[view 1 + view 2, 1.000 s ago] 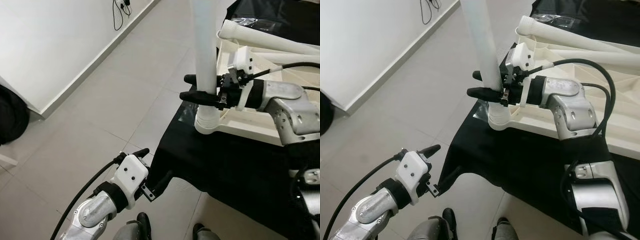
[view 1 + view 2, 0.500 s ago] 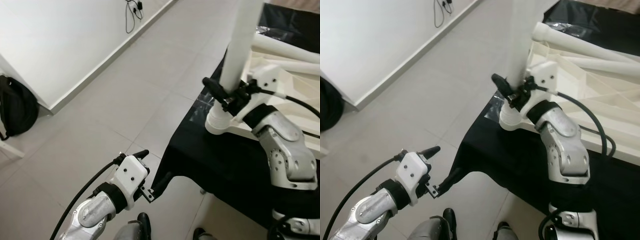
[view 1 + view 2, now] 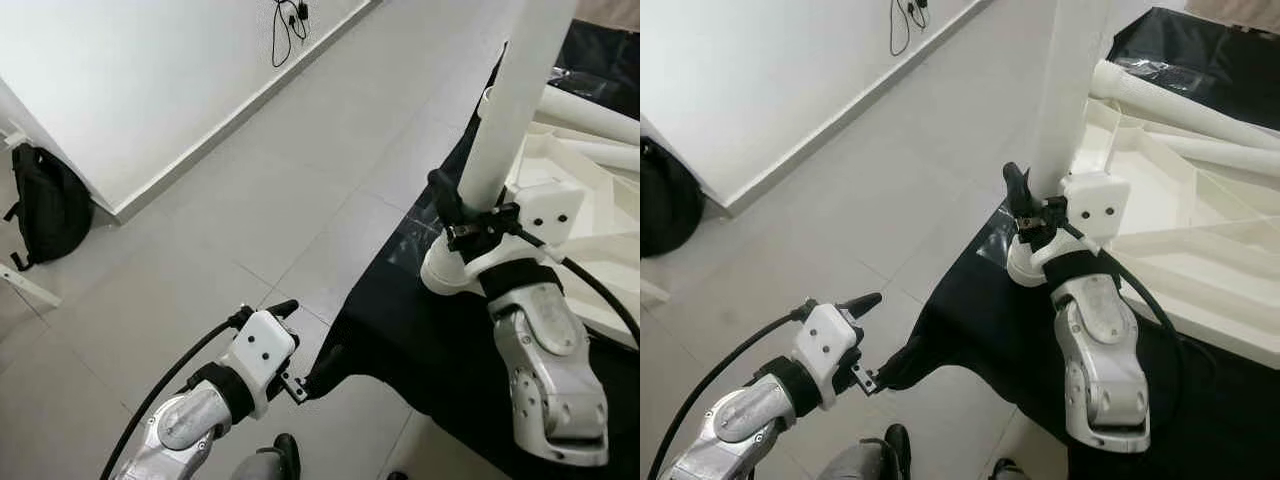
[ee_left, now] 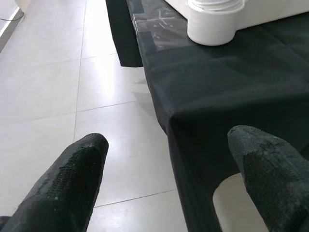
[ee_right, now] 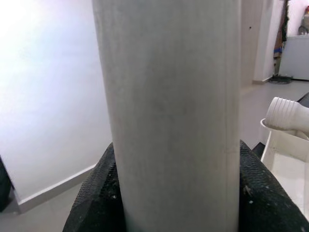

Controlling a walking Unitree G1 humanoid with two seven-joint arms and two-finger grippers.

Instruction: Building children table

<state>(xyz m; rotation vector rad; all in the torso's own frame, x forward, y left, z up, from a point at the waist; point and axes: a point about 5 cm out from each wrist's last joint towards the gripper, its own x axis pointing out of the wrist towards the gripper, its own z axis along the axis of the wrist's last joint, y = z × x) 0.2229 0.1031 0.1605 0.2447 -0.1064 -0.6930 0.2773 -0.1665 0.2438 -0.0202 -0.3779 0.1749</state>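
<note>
A white table leg point(image 3: 520, 90) stands upright in a round socket point(image 3: 447, 275) at the near corner of the upturned white tabletop point(image 3: 600, 215). My right gripper point(image 3: 473, 207) is shut on this leg just above the socket; in the right wrist view the leg point(image 5: 174, 111) sits tight between the black fingers point(image 5: 91, 203). My left gripper point(image 3: 308, 338) hangs low beside the corner of the black cloth point(image 3: 420, 340), open and holding nothing. In the left wrist view its fingers point(image 4: 72, 179) stand wide apart, with the cloth's corner and the socket point(image 4: 212, 21) beyond them.
More white legs point(image 3: 590, 110) lie on the tabletop. Grey tiled floor point(image 3: 250, 210) spreads to the left up to a white wall. A black backpack point(image 3: 45, 205) leans at the wall, and a cable point(image 3: 290, 20) hangs farther back.
My right wrist has swung round the upright leg from the far right side to the near side, still gripping it. The head camera has shifted. The left arm has stayed put.
</note>
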